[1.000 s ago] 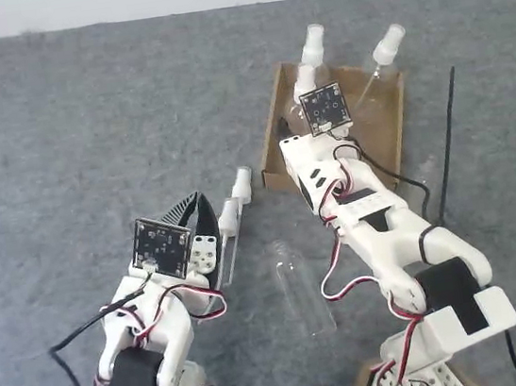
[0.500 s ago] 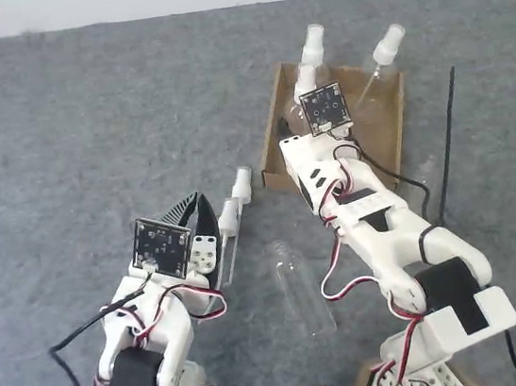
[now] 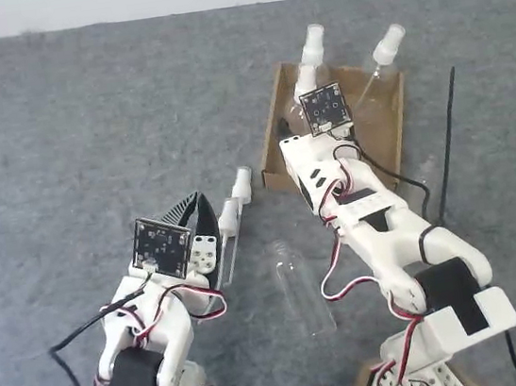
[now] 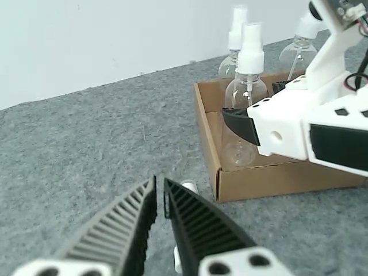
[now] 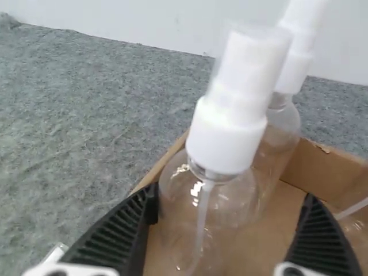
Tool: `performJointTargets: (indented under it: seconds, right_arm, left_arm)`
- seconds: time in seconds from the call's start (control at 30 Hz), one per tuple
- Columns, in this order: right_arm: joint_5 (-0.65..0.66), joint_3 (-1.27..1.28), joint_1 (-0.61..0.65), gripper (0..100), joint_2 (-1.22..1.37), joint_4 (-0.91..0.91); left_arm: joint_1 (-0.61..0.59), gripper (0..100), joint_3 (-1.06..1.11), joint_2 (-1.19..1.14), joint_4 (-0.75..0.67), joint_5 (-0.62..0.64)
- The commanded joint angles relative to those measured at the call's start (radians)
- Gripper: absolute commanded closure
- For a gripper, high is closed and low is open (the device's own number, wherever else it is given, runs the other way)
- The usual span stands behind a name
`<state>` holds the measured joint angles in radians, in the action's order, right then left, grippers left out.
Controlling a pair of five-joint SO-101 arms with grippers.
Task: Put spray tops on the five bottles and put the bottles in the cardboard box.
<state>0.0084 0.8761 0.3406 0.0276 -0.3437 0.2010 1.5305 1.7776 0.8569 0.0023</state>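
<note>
**High view.** The cardboard box (image 3: 274, 138) sits at 1 o'clock on the grey table (image 3: 88, 130). 3 capped bottles stand upright in it, spray heads up: the far bottle (image 3: 313, 43) at the box's 12 o'clock edge, the corner bottle (image 3: 388, 44) at 1 o'clock, and the near bottle (image 3: 304, 80) under the wrist of the right arm (image 3: 365, 212). An open bottle (image 3: 301, 287) lies on its side between the arms, at 6 o'clock of the box. Its long axis runs from 11 to 5 o'clock, mouth toward 11. A loose spray top (image 3: 241, 184) and a second spray top (image 3: 229, 218) lie at its 10 o'clock, heads toward 1, tubes trailing toward 7. The left pincer (image 3: 198, 206) is just beside them, at their 9 o'clock.

**Left wrist view.** The left pincer's fingers are almost together, a thin slit between them, gripping nothing. A white spray top lies just past their tips.

**Right wrist view.** The right pincer (image 5: 229, 202) is spread wide, 1 finger on each side of the upright near bottle. The far bottle stands behind it.
</note>
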Motion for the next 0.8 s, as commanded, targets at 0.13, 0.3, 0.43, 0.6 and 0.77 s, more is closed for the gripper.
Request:
performJointTargets:
  seconds: [0.13,0.3,0.43,0.6,0.77]
  right_arm:
    - [-0.006,-0.011,-0.007,68.2,-0.183,0.074]
    - [-0.002,-0.043,-0.01,68.3,-0.242,0.148]
    - [-0.002,-0.126,-0.012,68.3,-0.312,0.274]
    - [-0.002,-0.252,-0.005,68.4,-0.444,0.545]
    - [-0.002,-0.324,-0.004,68.4,-0.573,0.823]
  left_arm:
    - [0.003,99,-0.008,0.017,-0.026,0.002]
    - [0.003,99,-0.008,0.017,-0.026,0.002]
    - [0.003,99,-0.008,0.017,-0.026,0.002]
    - [0.003,99,-0.008,0.017,-0.026,0.002]
    - [0.003,99,-0.008,0.017,-0.026,0.002]
